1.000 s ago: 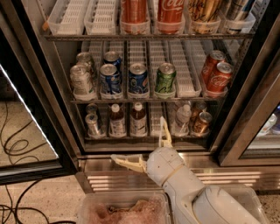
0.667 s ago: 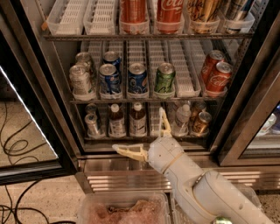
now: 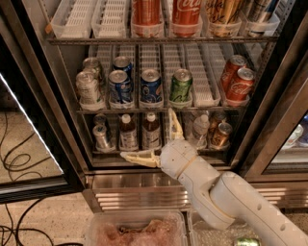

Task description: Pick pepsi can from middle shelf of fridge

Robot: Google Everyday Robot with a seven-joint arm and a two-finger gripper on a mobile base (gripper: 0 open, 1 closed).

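Note:
Two blue pepsi cans stand at the front of the middle shelf (image 3: 207, 110) of the fridge (image 3: 45, 96): one (image 3: 150, 87) in the centre lane and one (image 3: 120, 87) to its left, with a third (image 3: 122, 64) behind. My gripper (image 3: 154, 140) is open and empty. It is in front of the lower shelf, just below the centre pepsi can. One finger (image 3: 137, 157) points left and the other (image 3: 174, 126) points up toward the shelf rail. The white arm (image 3: 226, 197) reaches in from the lower right.
A green can (image 3: 181, 86) stands right of the centre pepsi can, silver cans (image 3: 89, 89) at the left, red Coca-Cola cans (image 3: 237, 79) at the right. Small bottles (image 3: 150, 130) and cans stand on the lower shelf. Tall red cans (image 3: 147, 12) stand above. A clear tub (image 3: 134, 230) sits below.
The gripper has risen and moved a little toward the fridge, staying open. The cans have not moved.

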